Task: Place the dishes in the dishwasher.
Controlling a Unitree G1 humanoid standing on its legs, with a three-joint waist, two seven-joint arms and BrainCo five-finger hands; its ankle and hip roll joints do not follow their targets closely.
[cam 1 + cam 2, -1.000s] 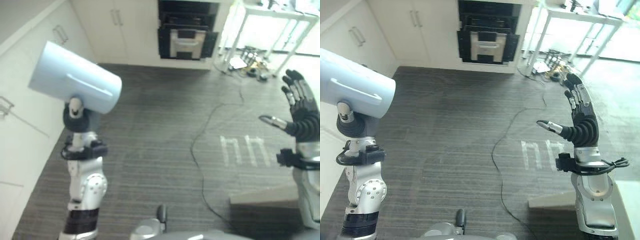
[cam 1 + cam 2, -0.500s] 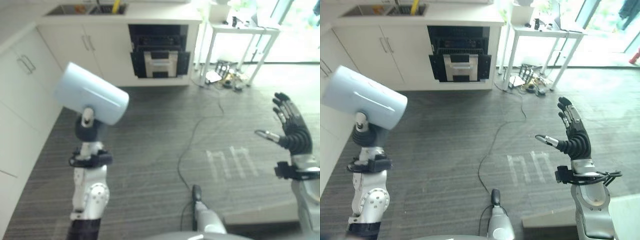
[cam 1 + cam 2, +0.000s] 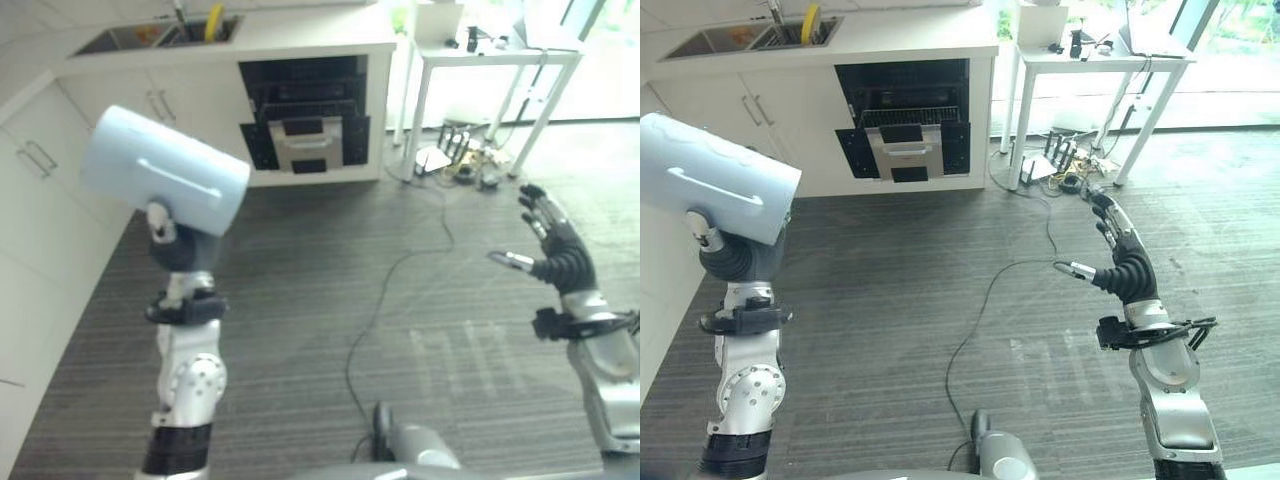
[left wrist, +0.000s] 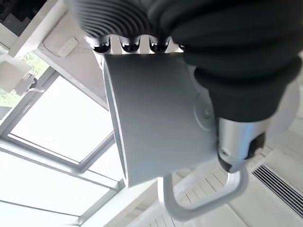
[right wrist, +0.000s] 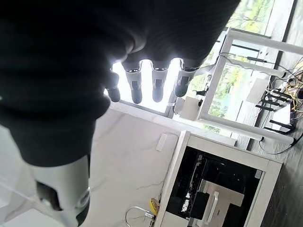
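Pale blue glazed ceramic mug (image 3: pixel 165 172) sits clamped in my left hand (image 3: pixel 170 245), fingers wrapped round its body, held tilted; it looks rigid, slick and chippable, so I'd grip the barrel, not the thin loop handle (image 4: pixel 203 198). My right hand (image 3: pixel 1120 268) is empty, fingers spread. Far ahead, the black open built-in dishwasher (image 3: pixel 905 125) waits under the white counter (image 3: pixel 890 30).

A dark grey striped floor (image 3: pixel 890 290) is seen, with faint pale markings (image 3: pixel 1050 360) on it. Near the far end, a pile of small items and cables (image 3: pixel 1065 165) lies under a white side table (image 3: pixel 1110 60). White cabinets (image 3: pixel 750 130) and an open dishwasher (image 3: pixel 905 135) stand on it.
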